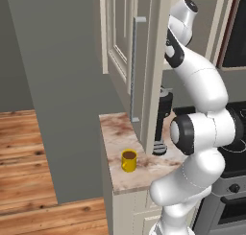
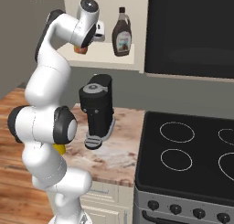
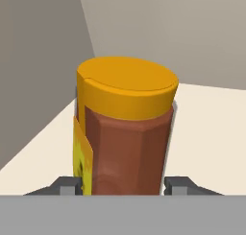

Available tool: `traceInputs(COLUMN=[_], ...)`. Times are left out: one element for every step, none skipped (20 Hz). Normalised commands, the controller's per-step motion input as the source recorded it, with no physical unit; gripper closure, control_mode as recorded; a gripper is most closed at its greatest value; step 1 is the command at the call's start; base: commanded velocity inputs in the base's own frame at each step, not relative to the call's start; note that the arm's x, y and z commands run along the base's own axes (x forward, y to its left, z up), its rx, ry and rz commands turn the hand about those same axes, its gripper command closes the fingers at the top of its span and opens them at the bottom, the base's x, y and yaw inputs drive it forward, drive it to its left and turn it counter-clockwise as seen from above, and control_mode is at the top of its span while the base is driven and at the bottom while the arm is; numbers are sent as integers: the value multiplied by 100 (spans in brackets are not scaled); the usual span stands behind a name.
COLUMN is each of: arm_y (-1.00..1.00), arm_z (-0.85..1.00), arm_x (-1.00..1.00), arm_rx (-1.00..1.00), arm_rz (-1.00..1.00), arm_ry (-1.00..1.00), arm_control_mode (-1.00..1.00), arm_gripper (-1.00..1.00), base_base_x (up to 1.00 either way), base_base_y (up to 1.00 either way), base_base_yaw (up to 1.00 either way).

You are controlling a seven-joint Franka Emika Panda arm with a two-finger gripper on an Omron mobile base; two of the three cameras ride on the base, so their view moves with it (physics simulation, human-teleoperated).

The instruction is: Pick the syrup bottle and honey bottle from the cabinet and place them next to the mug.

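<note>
Gripper point(image 3: 126, 183) reaching into the cabinet point(image 1: 120, 52), jaws spread to both sides of the honey bottle point(image 3: 126, 133). One fingertip point(image 3: 65, 185) close at the left of the bottle, the other at its right; contact with the glass not possible to judge, so a firm pinch not certain. Bottle standing upright between them on the pale shelf point(image 3: 211, 133), yellow cap on top, yellow label on its left side, reddish-amber body full of dark content. In the right base view, bottle point(image 2: 81, 49) mostly hidden behind the hand, just an orange bit under the wrist.

Right of the gripper, on the same shelf, syrup bottle point(image 2: 122, 33) upright and apart from the hand, dark brown with black cap closed.

Below the gripper, on the counter point(image 1: 120, 133), black cylindrical appliance point(image 2: 97, 109) standing on its small base.

Further down and toward the counter's front edge, yellow mug point(image 1: 129, 160) upright, opening up, dark brown inside. Mug well apart from both bottles. Cabinet door point(image 1: 144, 76) open, with long grey handle point(image 1: 134, 68).
</note>
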Motion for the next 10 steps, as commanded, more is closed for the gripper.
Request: traceInputs(arm_y=[0, 1, 2, 0, 0, 0, 0, 0, 0, 0], arm_z=[0, 0, 0, 0, 0, 0, 0, -1, -1, -3], arm_x=[-6, -15, -16, -19, -23, -41, -48, -57, -57, -56], arm_rx=[0, 0, 0, 0, 0, 0, 0, 0, 0, 0], arm_rz=[0, 0, 0, 0, 0, 0, 0, 0, 0, 0], arm_ry=[0, 0, 0, 0, 0, 0, -1, -4, -5, -5], arm_control_mode=[-100, -100, -100, -100, -100, -100, -100, -100, -100, -100], arm_gripper=[100, 100, 100, 100, 100, 100, 100, 100, 100, 100], base_base_x=[0, 0, 0, 0, 0, 0, 0, 0, 0, 0], base_base_y=[0, 0, 0, 0, 0, 0, 0, 0, 0, 0], base_base_yaw=[0, 0, 0, 0, 0, 0, 0, 0, 0, 0])
